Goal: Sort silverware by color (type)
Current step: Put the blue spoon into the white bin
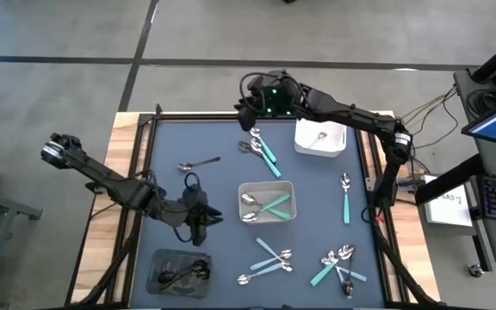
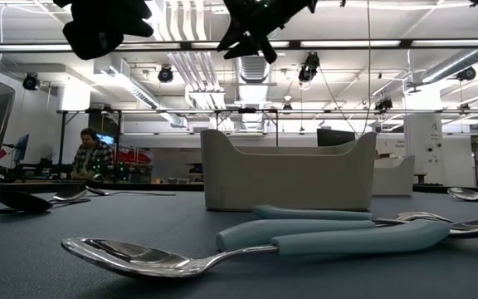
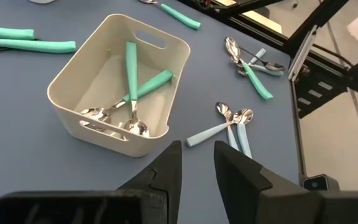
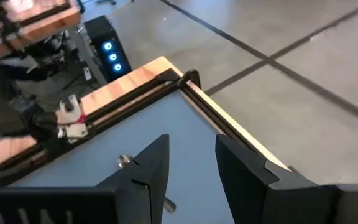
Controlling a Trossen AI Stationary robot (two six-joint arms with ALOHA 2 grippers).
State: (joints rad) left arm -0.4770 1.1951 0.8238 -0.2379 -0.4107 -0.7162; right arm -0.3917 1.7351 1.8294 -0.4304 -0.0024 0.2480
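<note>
Left end effector [image 1: 203,220] hovers released, fingers parted and empty, just left of the beige tray [image 1: 267,186]. I read two teal-handled spoons [image 1: 265,207] in that tray, handles crossed, bowls toward its left wall. Nearer the front edge of the counter [image 1: 222,112], pale-blue spoons [image 1: 269,258] lie fanned, two bowls right, one left. Right end effector [image 1: 250,110] hangs released at the counter's far edge; just beside it, teal spoons [image 1: 261,148] lie diagonally, bowls up-left.
</note>
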